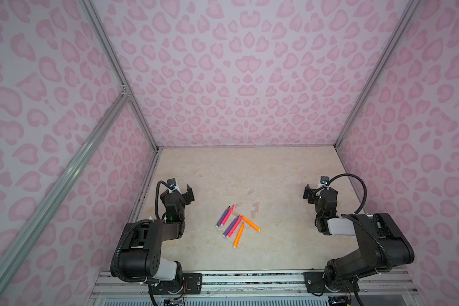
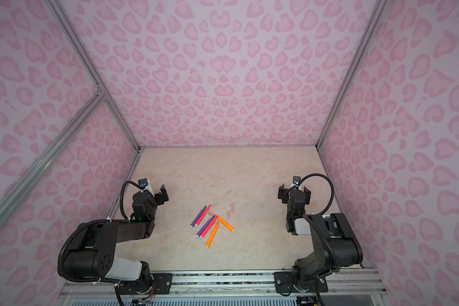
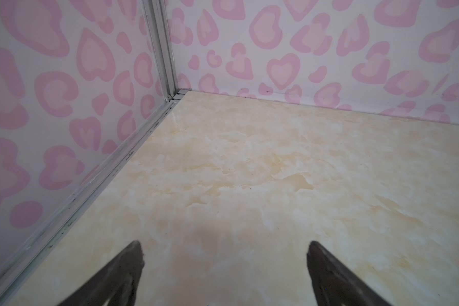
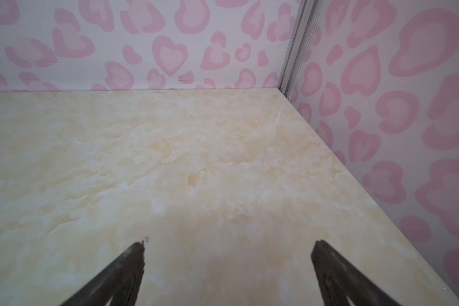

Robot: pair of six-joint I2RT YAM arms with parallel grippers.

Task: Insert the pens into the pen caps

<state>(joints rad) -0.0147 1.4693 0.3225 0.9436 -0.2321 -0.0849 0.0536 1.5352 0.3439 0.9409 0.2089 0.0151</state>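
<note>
Several pens lie loose near the middle of the beige table in both top views: a purple pen beside a pink pen, a second purple and pink pair, and two orange pens. Faint translucent pen caps lie just behind them. My left gripper hangs open and empty, well left of the pens. My right gripper is open and empty, far to their right. Neither wrist view shows pens or caps.
Pink heart-patterned walls with aluminium frame posts enclose the table on three sides. The left wrist view faces the back-left corner and the right wrist view the back-right corner. A metal rail carries both arm bases at the front edge.
</note>
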